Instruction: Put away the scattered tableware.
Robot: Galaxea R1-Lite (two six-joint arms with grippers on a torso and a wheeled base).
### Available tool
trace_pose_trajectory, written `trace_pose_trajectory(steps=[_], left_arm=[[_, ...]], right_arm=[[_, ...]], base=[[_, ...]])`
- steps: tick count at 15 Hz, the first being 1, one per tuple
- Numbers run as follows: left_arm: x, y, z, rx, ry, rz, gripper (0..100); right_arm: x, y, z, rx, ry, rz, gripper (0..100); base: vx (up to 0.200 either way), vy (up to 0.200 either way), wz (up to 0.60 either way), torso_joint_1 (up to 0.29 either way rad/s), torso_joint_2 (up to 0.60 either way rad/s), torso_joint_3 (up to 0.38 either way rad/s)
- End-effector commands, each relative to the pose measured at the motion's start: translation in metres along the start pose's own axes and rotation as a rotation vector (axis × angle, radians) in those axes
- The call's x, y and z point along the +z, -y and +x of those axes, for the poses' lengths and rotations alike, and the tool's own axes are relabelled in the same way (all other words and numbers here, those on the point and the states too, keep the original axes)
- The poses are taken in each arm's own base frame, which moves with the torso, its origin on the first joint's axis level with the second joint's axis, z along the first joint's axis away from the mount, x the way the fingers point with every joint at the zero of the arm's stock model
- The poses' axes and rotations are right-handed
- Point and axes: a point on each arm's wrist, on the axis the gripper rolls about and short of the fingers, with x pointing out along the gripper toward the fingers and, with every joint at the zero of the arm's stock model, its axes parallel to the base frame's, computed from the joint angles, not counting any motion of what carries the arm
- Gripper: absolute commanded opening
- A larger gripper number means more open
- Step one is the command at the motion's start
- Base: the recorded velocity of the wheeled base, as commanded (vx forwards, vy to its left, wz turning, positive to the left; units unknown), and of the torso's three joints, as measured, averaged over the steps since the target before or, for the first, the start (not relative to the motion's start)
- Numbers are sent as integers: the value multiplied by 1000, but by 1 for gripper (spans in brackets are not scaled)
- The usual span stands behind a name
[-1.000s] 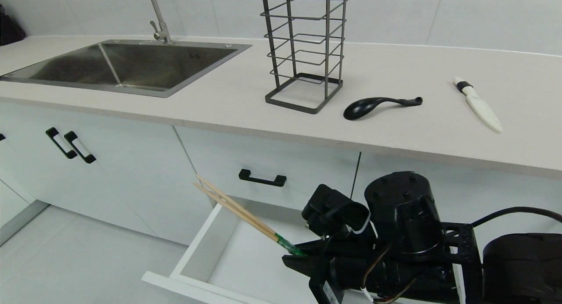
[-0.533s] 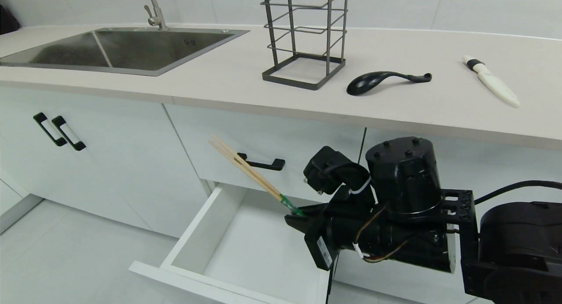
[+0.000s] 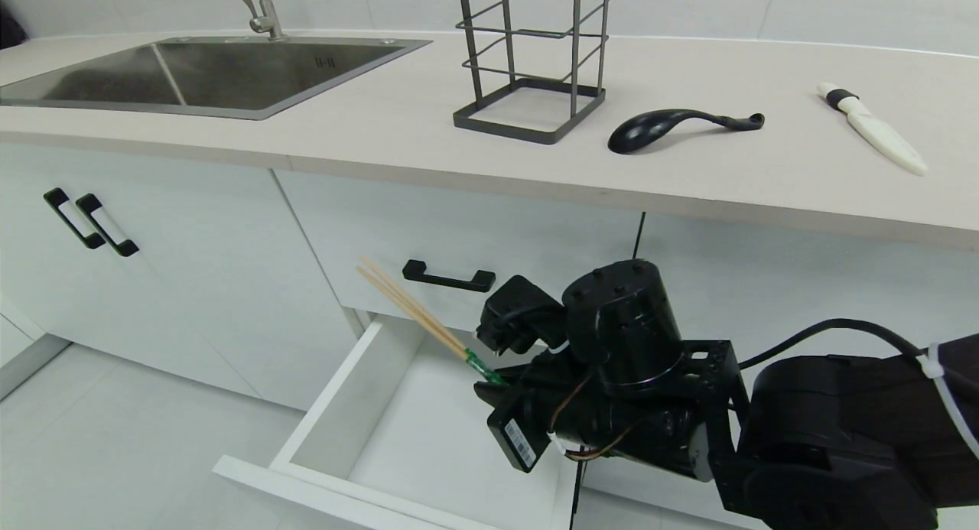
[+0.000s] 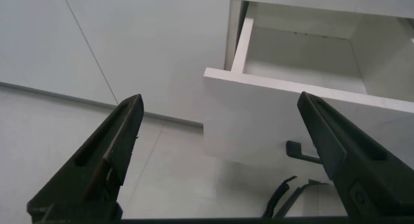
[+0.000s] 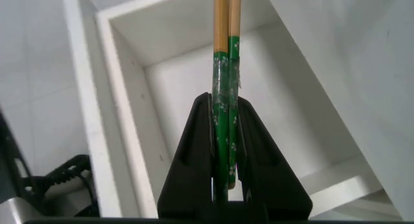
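Item under handling: a pair of chopsticks (image 3: 417, 312) (image 5: 220, 56), bamboo with green-wrapped butt ends. They are clamped by the green ends in the right pincer (image 3: 493, 381) (image 5: 224, 104), whose fingers are closed tight on them with the two sticks side by side. From the grip the sticks run up toward 10 o'clock in the head view. Their tips lie just at 9 o'clock of the black handle (image 3: 449, 278) on the closed drawer front above.

Directly beneath is the open drawer (image 3: 321, 408) (image 5: 116, 120) (image 4: 291, 88), pulled out of the white cabinet. The right wrist view shows the sticks lying across its white interior. Contact with the drawer cannot be confirmed.

On the tabletop (image 3: 382, 132) above stands a dark wire rack (image 3: 501, 131). A black spoon (image 3: 642, 128) lies at 3 o'clock of the rack. A white knife (image 3: 879, 132) with a black band lies farther out at 3 o'clock and well apart from the spoon. A steel sink (image 3: 153, 111) with its faucet (image 3: 264, 10) sits at 9 o'clock of the rack. Two black cabinet handles (image 3: 73, 218) are mounted on the door at 9 o'clock of the drawer.

Arm pose: the right arm enters from 4 o'clock, below tabletop level, wrist low before the cabinet, pincer directed toward 9 o'clock over the drawer's right side. The left pincer (image 4: 220, 114) is spread wide and holds nothing; it hangs above the floor, near the drawer's front panel.
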Motion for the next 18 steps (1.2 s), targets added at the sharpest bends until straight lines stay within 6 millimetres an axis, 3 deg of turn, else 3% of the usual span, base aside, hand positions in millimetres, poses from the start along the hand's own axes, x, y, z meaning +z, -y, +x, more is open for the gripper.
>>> trace_pose_trajectory(steps=[1, 11, 18], left_arm=[[0, 0, 0, 1, -1, 0, 100], [0, 0, 0, 1, 0, 0, 100], [0, 0, 0, 1, 0, 0, 100]], right_arm=[[-11, -2, 12, 0, -47, -3, 0], [-28, -5, 12, 35, -189, -73, 0], [-46, -7, 37, 31, -259, -94, 0]], base=[[0, 0, 0, 0, 0, 0], [0, 0, 0, 0, 0, 0], [0, 0, 0, 0, 0, 0]])
